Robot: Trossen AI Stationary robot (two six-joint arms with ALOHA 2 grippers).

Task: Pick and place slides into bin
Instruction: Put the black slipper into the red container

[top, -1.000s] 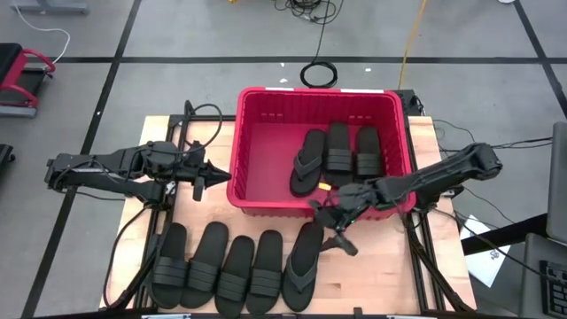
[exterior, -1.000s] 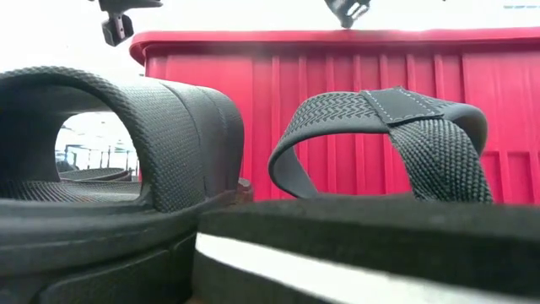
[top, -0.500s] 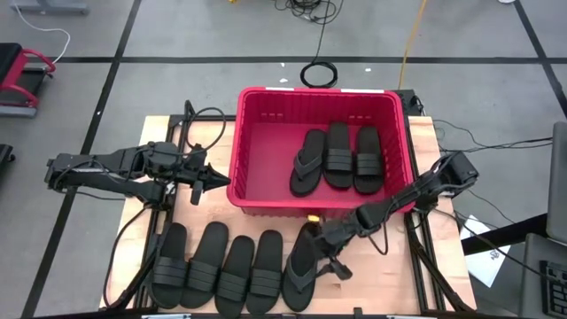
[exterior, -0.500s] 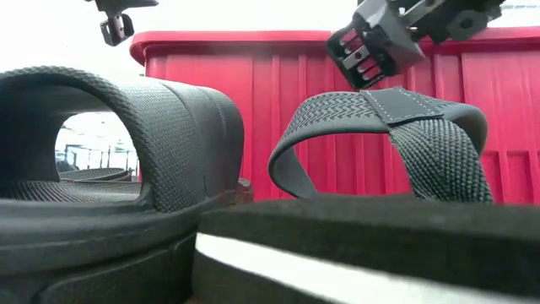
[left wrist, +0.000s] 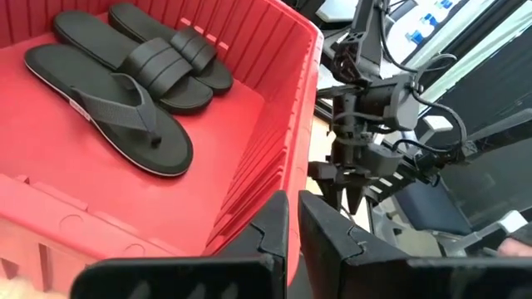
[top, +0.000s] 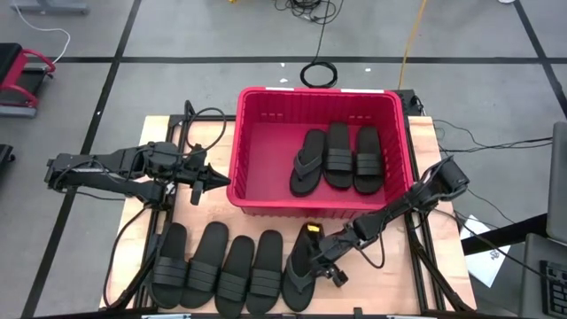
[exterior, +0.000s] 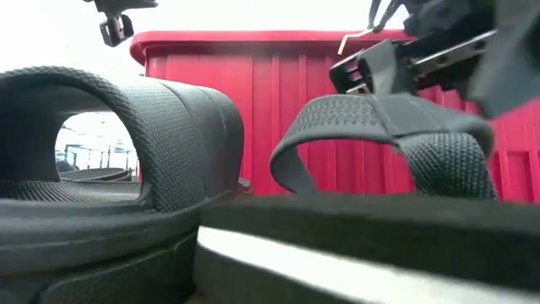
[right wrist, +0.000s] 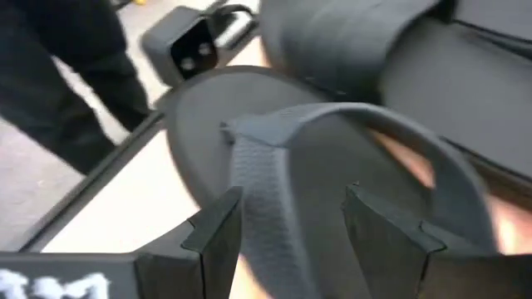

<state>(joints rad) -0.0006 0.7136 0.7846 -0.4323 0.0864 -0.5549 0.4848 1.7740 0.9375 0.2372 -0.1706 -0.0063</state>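
The red bin (top: 244, 142) stands at the table's far middle and holds a thong flip-flop (top: 307, 161) and two ribbed-strap slides (top: 353, 158), lying flat. Four more slides (top: 217, 268) and a second flip-flop (top: 295, 273) lie in a row along the near edge, soles down. My right gripper (top: 324, 263) is open, low over that flip-flop, its fingers (right wrist: 218, 226) on either side of the strap (right wrist: 259, 178). My left gripper (top: 200, 182) is shut and empty beside the bin's left wall. My right gripper stands astride the flip-flop's strap (exterior: 380, 114) near the toe post, coming from above and slanting from the table's right. I cannot tell whether the fingers touch the strap. The flip-flop lies sole down on the table.
The bin's near wall (exterior: 253, 110) rises just behind the row of sandals. A ribbed-strap slide (exterior: 126, 143) lies right beside the flip-flop. The bin's left third (left wrist: 75, 199) is bare. Cables and frame rails run along both table sides.
My right gripper has gone from the bin's near rim toward the table's near edge and down, ending low over the flip-flop's strap. The sandals in the bin and in the row lie as before.
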